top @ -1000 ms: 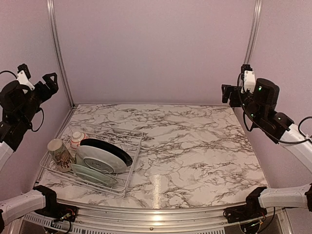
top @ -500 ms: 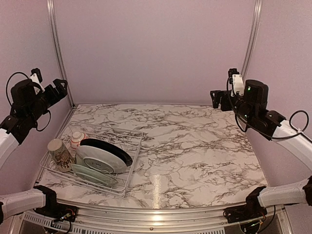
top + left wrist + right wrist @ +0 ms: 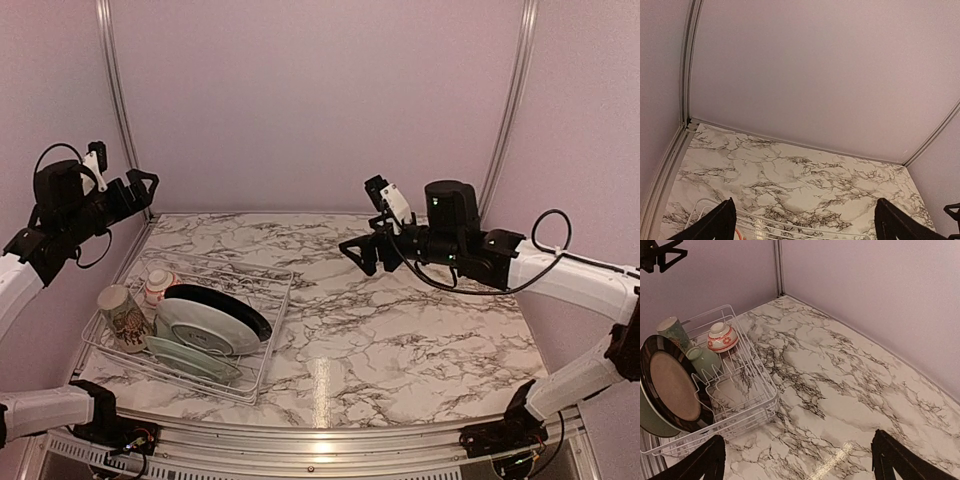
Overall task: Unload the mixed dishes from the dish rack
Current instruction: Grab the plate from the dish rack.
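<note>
The white wire dish rack (image 3: 276, 325) sits at the table's left. It holds a large black plate (image 3: 232, 309), a pale green plate (image 3: 198, 331) leaning on it, another pale green plate (image 3: 190, 361) lying low in front, a cream mug (image 3: 122, 316) and a small red-and-white bowl (image 3: 157, 285). My left gripper (image 3: 137, 186) is open and empty, high above the rack's far left. My right gripper (image 3: 362, 254) is open and empty over the table's middle, to the right of the rack. The right wrist view shows the rack (image 3: 740, 413), black plate (image 3: 670, 385), bowl (image 3: 722, 337), mug (image 3: 673, 330) and a pale green bowl (image 3: 705, 360).
The marble table (image 3: 400, 320) spreads right of the rack. Purple walls with metal corner posts (image 3: 118, 110) close in the back and sides. The left wrist view shows only the rack's far wire rim (image 3: 790, 226) and table beyond.
My right arm has swung left and down, from the right wall to over the table's middle. My left gripper has moved right, toward the back corner. The dishes have not moved.
</note>
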You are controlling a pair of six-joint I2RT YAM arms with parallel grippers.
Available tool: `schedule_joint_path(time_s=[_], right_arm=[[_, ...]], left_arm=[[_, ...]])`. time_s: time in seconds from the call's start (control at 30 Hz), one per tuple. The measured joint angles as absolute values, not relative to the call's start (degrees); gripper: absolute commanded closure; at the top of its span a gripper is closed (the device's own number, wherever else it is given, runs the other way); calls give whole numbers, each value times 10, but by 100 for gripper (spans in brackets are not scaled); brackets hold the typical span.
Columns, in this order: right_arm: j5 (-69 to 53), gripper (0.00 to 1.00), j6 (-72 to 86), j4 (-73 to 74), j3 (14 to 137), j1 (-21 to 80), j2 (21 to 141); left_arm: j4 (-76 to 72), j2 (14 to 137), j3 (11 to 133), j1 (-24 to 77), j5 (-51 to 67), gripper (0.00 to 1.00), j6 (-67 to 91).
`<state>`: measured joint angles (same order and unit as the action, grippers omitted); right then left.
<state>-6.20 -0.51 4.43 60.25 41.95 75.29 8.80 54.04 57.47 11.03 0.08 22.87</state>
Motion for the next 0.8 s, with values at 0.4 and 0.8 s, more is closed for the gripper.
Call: schedule_joint_path(time_s=[0.4, 0.8], right_arm=[[-150, 13, -43, 12, 689, 573, 891], [-222, 30, -63, -8, 765, 603, 1011]], left_arm=[[98, 540, 575, 110, 28, 1, 223], [126, 539, 575, 110, 45, 1, 204]])
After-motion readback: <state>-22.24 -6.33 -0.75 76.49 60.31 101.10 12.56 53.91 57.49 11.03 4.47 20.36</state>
